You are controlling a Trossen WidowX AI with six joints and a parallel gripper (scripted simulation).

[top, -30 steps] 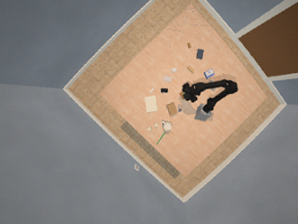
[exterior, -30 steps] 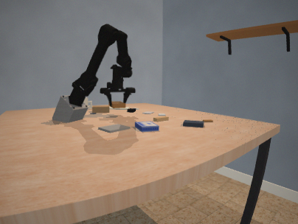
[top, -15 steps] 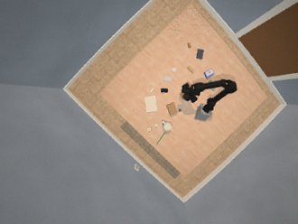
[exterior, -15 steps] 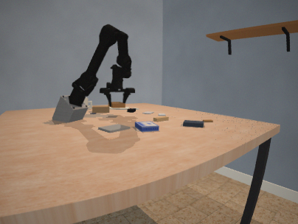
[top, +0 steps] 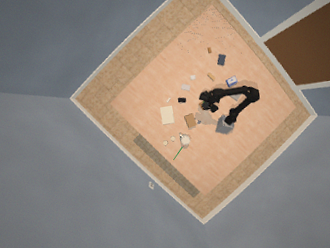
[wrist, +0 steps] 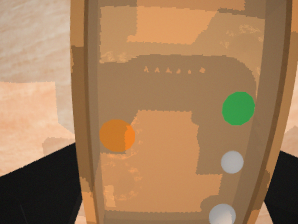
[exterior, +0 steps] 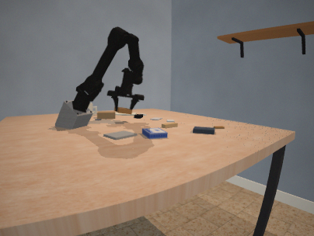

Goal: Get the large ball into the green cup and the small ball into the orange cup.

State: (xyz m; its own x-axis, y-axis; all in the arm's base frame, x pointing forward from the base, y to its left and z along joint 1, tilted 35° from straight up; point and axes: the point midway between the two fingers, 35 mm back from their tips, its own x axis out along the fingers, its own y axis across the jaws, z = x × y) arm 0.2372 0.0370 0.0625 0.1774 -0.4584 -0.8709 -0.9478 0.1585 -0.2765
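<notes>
My gripper (exterior: 125,102) is shut on the wooden puzzle (wrist: 174,106) and holds it a little above the table. In the wrist view the puzzle fills the frame under its clear cover. The green cup (wrist: 238,108) is at the right side and the orange cup (wrist: 117,135) at the left. The small ball (wrist: 232,161) lies just below the green cup. The large ball (wrist: 222,216) lies in the lower right corner of the puzzle. Both balls are outside the cups. My black fingers show at the lower left and lower right edges of the wrist view.
Several small flat objects lie on the table: a tan block (exterior: 106,115), a grey plate (exterior: 120,134), a blue box (exterior: 155,133), a dark blue block (exterior: 204,130) and a tan piece (exterior: 169,125). The arm's grey base (exterior: 73,116) stands at the left.
</notes>
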